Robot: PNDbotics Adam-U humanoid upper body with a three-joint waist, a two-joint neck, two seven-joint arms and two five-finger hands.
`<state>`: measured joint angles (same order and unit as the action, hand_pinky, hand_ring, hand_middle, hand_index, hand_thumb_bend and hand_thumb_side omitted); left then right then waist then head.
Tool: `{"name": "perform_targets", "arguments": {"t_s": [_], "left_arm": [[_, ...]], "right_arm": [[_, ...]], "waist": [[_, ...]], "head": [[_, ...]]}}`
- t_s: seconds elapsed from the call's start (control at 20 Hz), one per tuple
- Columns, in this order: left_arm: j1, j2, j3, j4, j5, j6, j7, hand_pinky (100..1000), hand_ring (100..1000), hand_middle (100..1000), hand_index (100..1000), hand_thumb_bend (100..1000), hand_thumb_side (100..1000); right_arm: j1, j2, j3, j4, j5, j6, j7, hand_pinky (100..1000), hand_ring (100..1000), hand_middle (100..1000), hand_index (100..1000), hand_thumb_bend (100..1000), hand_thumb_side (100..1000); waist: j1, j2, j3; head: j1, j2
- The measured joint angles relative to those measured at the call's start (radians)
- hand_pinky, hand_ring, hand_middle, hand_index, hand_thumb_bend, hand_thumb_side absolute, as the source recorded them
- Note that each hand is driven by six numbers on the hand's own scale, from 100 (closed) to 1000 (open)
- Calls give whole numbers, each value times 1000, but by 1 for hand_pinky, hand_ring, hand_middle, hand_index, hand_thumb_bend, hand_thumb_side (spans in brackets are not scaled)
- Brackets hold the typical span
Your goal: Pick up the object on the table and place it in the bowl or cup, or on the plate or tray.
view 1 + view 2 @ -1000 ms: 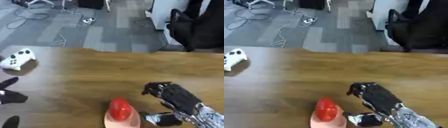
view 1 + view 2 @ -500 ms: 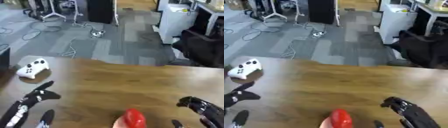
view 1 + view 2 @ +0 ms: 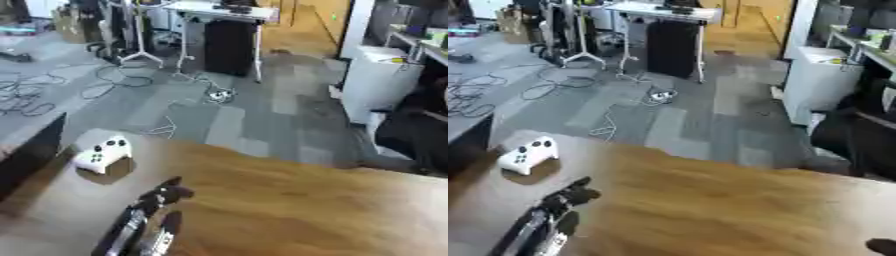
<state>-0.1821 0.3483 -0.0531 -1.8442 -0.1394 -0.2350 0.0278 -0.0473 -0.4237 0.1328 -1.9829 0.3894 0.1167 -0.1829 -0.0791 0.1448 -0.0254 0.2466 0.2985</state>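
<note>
A white game controller [image 3: 103, 154] lies on the wooden table [image 3: 297, 210] near its far left edge. My left hand [image 3: 147, 216] rises from the lower left, fingers straight and pointing up and to the right, holding nothing and a short way from the controller. At the bottom right corner of the right eye view only a dark tip of my right hand [image 3: 878, 246] shows. No bowl, cup, plate or tray is in view.
Beyond the table's far edge is grey floor with cables [image 3: 52, 85], a desk with a black cabinet [image 3: 229, 47], a white cabinet [image 3: 378, 85] and a dark chair [image 3: 416, 140] at the right.
The camera has tilted up, so the red object and the pink cup have left the picture. My left hand has come further in; my right hand has risen, but only its tip is still in view.
</note>
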Motion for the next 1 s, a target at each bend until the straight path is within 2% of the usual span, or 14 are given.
{"name": "perform_targets", "arguments": {"t_s": [0.25,0.45,0.75,0.85,1.0], "left_arm": [[-31,-44,-23,45,87,10,-9,992,1000,796,863,171,928],[-74,-82,-31,76,146,8,-29,1000,1000,829,885,194,945],[-113,-130,-32,113,206,-4,-49,1000,1000,827,881,197,945],[-117,-138,-32,119,215,-4,-53,1000,1000,827,879,196,943],[-119,-139,-32,125,220,-3,-55,1000,1000,825,877,195,941]], "right_arm": [[25,69,-3,0,-157,-69,-159,575,689,805,903,382,613],[16,126,-20,13,-234,-120,-266,607,715,818,965,368,638],[-26,193,-39,98,-265,-180,-347,621,722,809,943,357,640],[-33,200,-40,120,-264,-190,-355,619,721,807,933,359,653],[-35,201,-44,135,-256,-198,-360,615,718,803,928,354,623]], "waist": [[-1,-4,-11],[2,10,-18],[21,13,-30],[25,13,-31],[26,9,-32]], "head": [[68,-56],[98,-126],[123,-203],[124,-214],[124,-222]]}}
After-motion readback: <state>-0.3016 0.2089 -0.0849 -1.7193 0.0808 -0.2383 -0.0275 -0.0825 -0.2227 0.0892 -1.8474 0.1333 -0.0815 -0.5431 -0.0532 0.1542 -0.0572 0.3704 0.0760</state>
